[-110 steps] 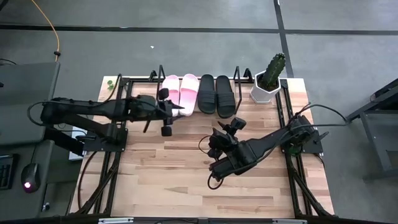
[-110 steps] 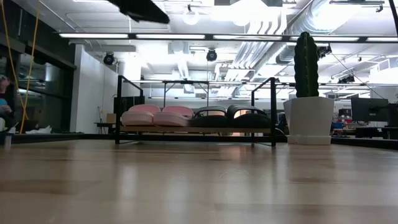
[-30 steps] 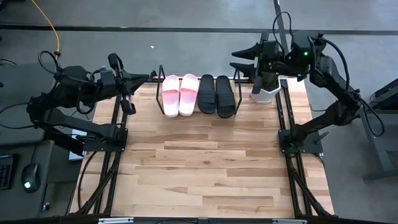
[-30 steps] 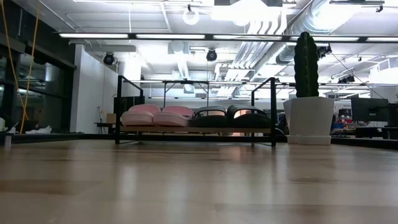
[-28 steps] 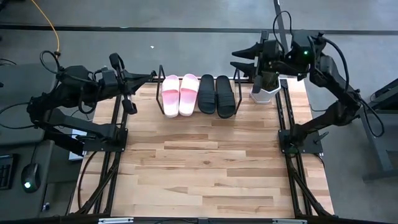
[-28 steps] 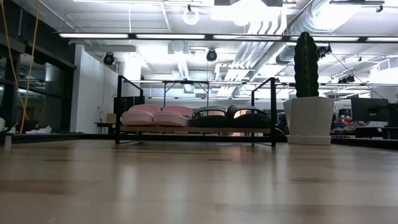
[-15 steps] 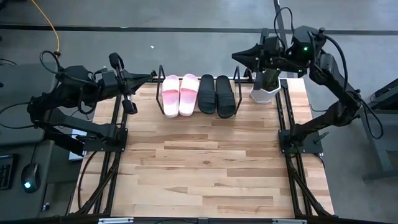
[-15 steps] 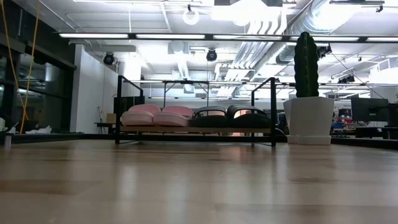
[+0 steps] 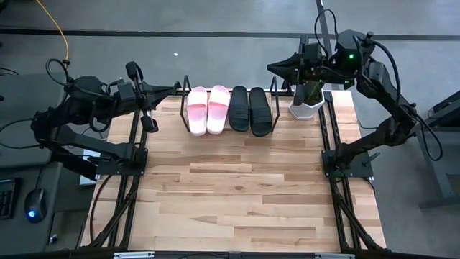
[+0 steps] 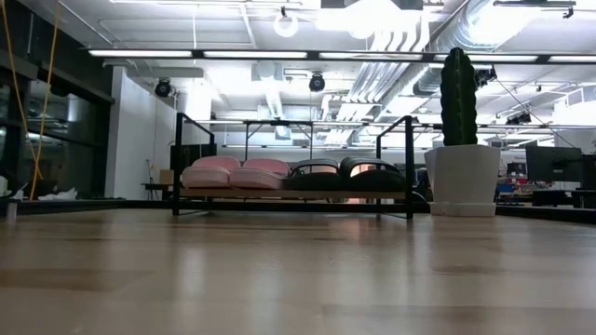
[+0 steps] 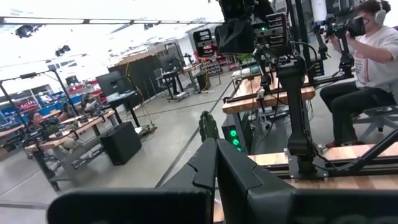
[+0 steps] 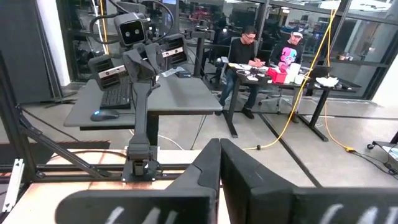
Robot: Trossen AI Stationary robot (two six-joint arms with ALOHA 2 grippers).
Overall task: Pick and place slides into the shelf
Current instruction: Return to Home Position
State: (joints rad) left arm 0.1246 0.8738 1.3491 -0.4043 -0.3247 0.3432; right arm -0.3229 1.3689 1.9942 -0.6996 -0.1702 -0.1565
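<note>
Soft, even light falls from overhead onto the worktop, whose planks are uniformly bright, with only faint, soft-edged shadows. At worktop height, long ceiling strip lights burn bright white, and the near boards carry their pale sheen, while the underside of the shelf sits in shade. Above the left end effector the ceiling is blown out to plain white, and its fingers read almost black against the grey floor. Beyond the right end effector the room is dimmer; glass partitions hold bright reflections, and its fingers show a dull grey sheen
</note>
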